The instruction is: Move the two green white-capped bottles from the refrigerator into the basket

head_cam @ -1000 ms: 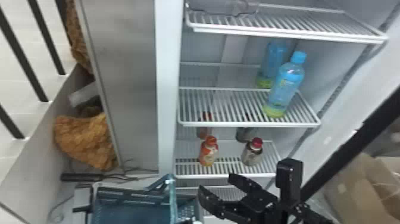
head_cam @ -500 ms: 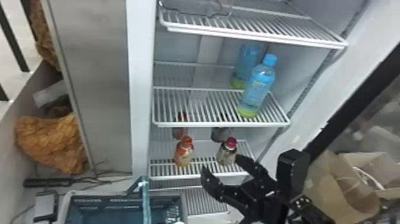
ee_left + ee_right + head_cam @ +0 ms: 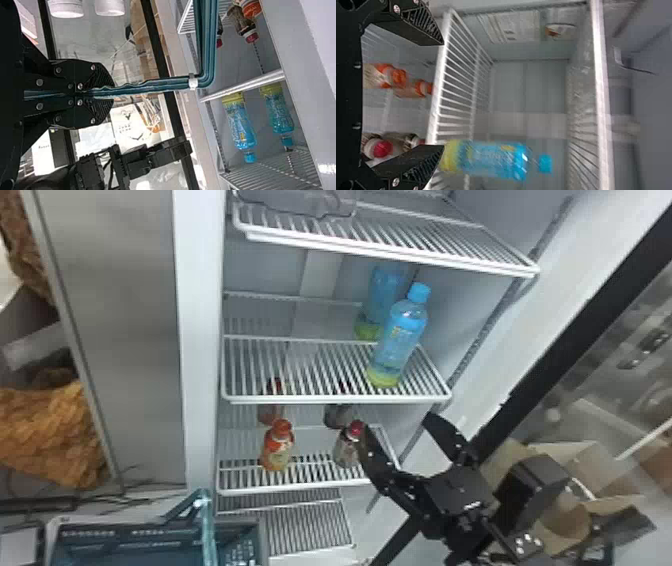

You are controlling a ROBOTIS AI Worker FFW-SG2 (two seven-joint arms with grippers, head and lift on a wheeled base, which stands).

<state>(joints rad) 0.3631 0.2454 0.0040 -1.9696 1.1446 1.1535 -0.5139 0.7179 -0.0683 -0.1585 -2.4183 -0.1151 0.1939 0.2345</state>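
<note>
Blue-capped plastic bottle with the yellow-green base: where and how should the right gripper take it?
Probably best around the bottle's labelled middle, right gripper coming from the front, one finger each side: it stands upright near the wire shelf's front edge, its body round, nothing before it.

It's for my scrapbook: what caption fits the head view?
Robot's open right fingers below a fridge shelf where a blue-capped bottle stands.
</note>
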